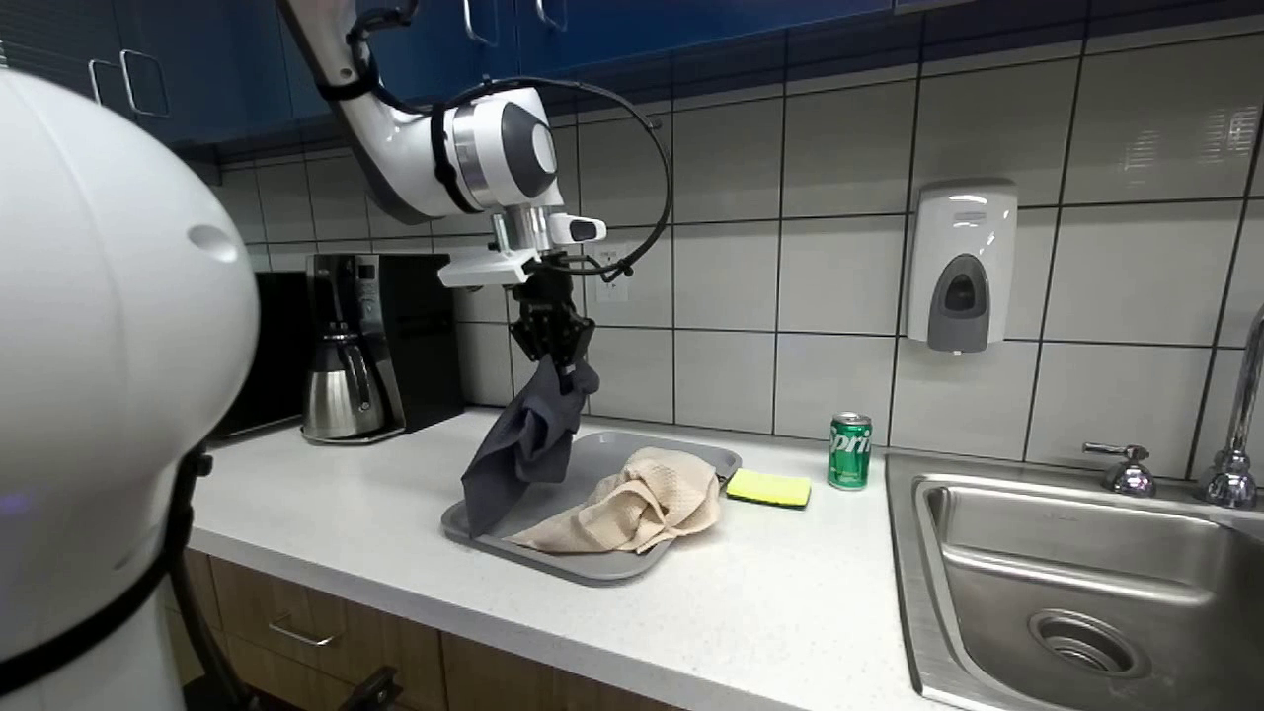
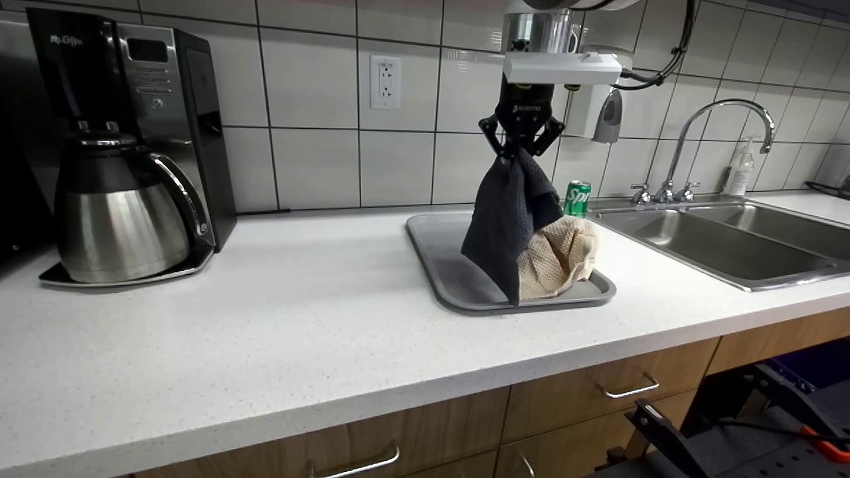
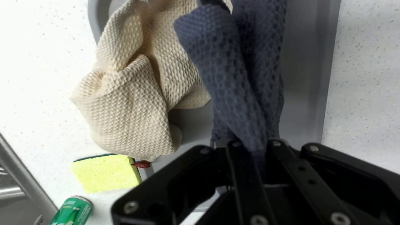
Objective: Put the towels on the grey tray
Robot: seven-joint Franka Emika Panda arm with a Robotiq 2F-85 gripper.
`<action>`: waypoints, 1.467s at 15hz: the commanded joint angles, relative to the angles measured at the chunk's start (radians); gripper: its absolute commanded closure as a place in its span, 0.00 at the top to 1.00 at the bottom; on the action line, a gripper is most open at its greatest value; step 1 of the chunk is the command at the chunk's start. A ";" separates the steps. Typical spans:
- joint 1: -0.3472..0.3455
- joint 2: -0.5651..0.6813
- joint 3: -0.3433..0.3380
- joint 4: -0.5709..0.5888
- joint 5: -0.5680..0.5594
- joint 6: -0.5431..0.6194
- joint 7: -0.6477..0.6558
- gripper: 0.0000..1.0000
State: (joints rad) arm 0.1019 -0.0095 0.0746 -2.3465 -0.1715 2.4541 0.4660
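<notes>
Pincer (image 2: 512,155) grips dk nubby towel (image 2: 506,216); rumpled lt towel (image 1: 652,499) on tray (image 2: 438,245)

Dark towel (image 2: 508,219) hanging, beige towel (image 1: 647,499) crumpled on grey tray (image 2: 441,242)

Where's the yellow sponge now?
In an exterior view, the yellow sponge lies on the white counter, right of the grey tray and left of the Sprite can.
</notes>
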 commanded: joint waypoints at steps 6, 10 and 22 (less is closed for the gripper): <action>0.003 0.108 -0.011 0.071 -0.021 0.084 0.081 0.02; 0.019 0.157 -0.017 0.098 -0.019 0.086 0.084 0.02; 0.092 0.264 -0.048 0.110 -0.024 0.068 0.126 0.02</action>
State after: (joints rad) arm 0.1687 0.2386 0.0555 -2.2570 -0.1715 2.5397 0.5467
